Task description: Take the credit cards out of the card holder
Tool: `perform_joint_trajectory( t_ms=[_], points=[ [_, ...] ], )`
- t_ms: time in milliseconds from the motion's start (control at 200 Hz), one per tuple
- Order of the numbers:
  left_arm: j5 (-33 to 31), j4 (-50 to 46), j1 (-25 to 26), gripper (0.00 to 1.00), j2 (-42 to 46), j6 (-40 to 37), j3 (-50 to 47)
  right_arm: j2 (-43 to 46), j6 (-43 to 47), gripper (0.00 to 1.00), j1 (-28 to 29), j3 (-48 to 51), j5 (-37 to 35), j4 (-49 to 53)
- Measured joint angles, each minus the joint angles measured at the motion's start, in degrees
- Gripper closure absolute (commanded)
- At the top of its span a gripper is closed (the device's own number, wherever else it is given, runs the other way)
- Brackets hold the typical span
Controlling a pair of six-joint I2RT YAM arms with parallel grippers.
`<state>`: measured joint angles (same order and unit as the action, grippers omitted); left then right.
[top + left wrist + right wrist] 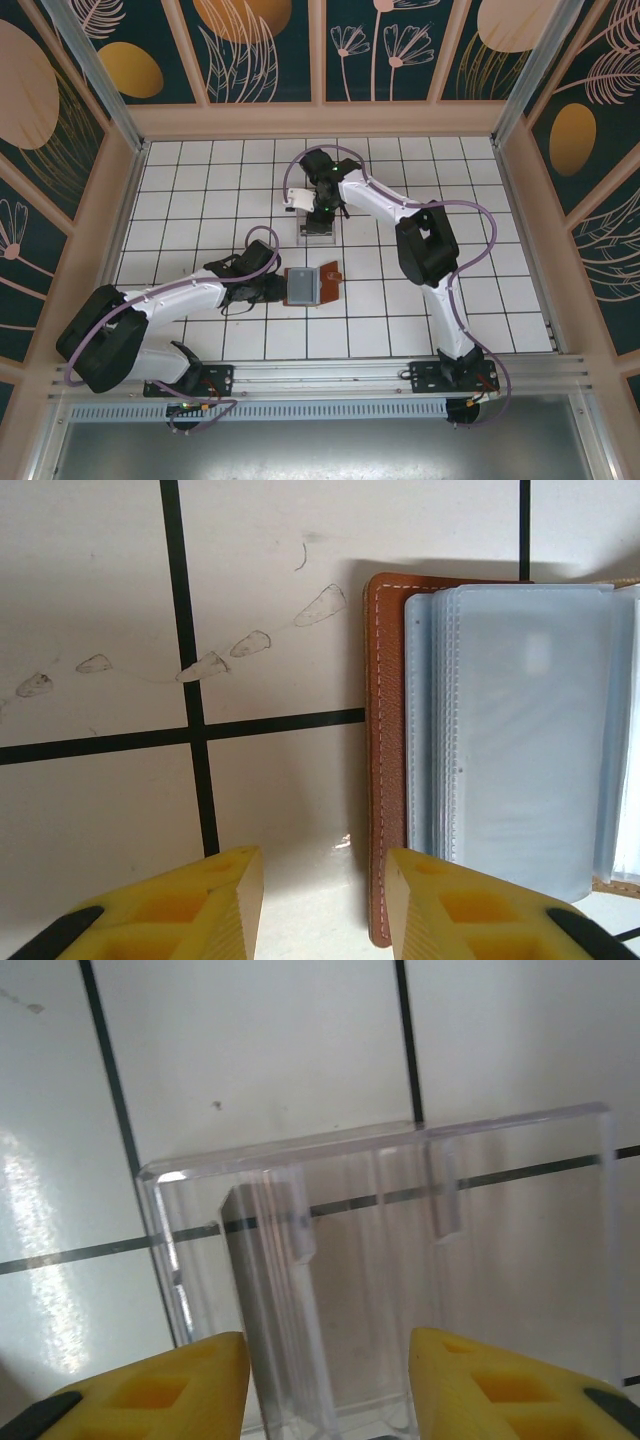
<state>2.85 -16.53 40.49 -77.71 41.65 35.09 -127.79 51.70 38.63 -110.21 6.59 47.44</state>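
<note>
Card holder (500,740) — one, open, one credit card (255,1290) in one clear tray (520,1125), left fingers (170,910), right fingers (150,1390) — released.

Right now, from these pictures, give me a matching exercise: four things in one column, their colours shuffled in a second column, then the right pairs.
Things:
1. card holder
2. tray
3. left arm's fingers
4. table

Colours:
A. see-through
B. white with dark lines
C. reddish-brown outside, grey-blue sleeves inside
D. yellow

Pairs: 1-C, 2-A, 3-D, 4-B
</note>
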Motion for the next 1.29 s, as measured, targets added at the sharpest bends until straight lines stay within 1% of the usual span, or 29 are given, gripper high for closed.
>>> perform_joint_trajectory(
  t_ms=[751, 866, 1021, 1291],
  points=[
    [-0.4, 0.0, 0.0, 0.62, 0.7, 0.2, -1.0, 0.0, 0.0, 0.56, 0.2, 0.0, -5.0, -4.9],
    [-0.4, 0.0, 0.0, 0.62, 0.7, 0.2, -1.0, 0.0, 0.0, 0.53, 0.4, 0.0, -5.1, -5.1],
    [-0.4, 0.0, 0.0, 0.62, 0.7, 0.2, -1.0, 0.2, 0.0, 0.53, 0.7, 0.3, -5.1, -5.2],
    [-0.4, 0.0, 0.0, 0.62, 0.7, 0.2, -1.0, 5.8, -1.1, 0.53, 2.6, 4.3, -5.1, -5.7]
  ],
)
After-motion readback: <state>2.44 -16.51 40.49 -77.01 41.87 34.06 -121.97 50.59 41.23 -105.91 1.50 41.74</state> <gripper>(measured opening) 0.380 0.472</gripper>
